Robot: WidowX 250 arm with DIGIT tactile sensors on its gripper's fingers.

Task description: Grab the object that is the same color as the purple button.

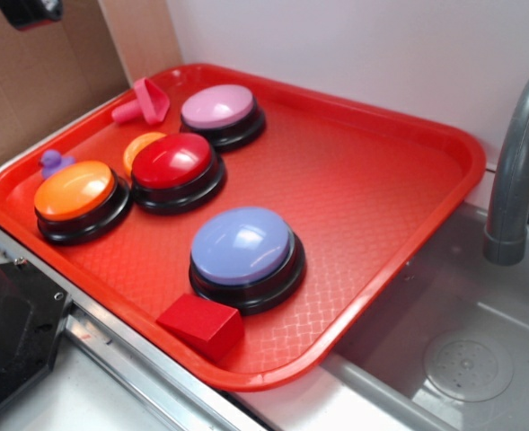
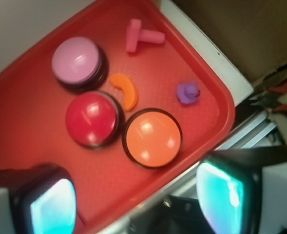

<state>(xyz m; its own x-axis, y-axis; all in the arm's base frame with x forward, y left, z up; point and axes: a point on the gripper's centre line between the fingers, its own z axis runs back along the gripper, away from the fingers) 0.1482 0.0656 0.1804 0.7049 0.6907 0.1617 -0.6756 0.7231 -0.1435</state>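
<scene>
My fingers (image 2: 138, 200) hang spread apart and empty, the tiny lavender-purple toy duck lying ahead, slightly right, beyond the orange dome button (image 2: 151, 138).

Brightness: both views were evenly and softly lit.
Glare: white spots sat on the purple button (image 1: 242, 244), red button (image 1: 171, 161) and orange button (image 2: 151, 137), so light came from above.
Shadows: faint and short under the red block (image 1: 201, 323) on the tray (image 1: 381, 180).
Blur: the wrist view was soft all over; the gripper (image 2: 136, 200) pads (image 2: 53, 207) at the lower edge were out of focus and glowed teal.
Sharpness: the exterior view was fairly crisp mid-frame, grainy at the dark lower left.
</scene>
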